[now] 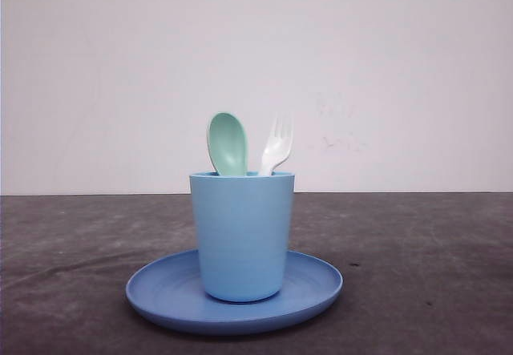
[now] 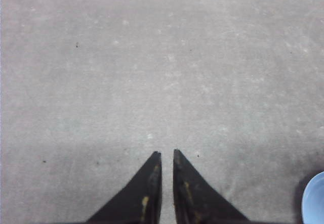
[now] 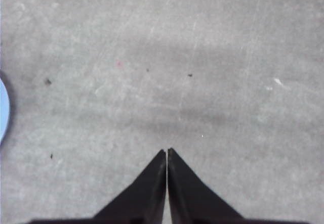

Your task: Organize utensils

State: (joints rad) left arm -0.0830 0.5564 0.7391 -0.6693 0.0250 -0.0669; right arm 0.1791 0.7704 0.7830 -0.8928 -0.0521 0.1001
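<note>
A mint-green spoon [image 1: 228, 143] and a white fork [image 1: 276, 145] stand upright, heads up, inside a light blue cup [image 1: 242, 235]. The cup stands on a round blue plate [image 1: 160, 291] in the middle of the table. My left gripper [image 2: 167, 153] hangs over bare grey tabletop, its black fingers close together with a thin slit between them and nothing held. Over bare tabletop as well, my right gripper [image 3: 166, 150] has its fingers pressed together, empty. An edge of the plate [image 2: 315, 198] shows in the left wrist view, and another plate edge [image 3: 3, 110] shows in the right wrist view.
The dark grey table [image 1: 417, 259] stretches to both sides of the plate. A plain white wall [image 1: 401, 66] stands behind it.
</note>
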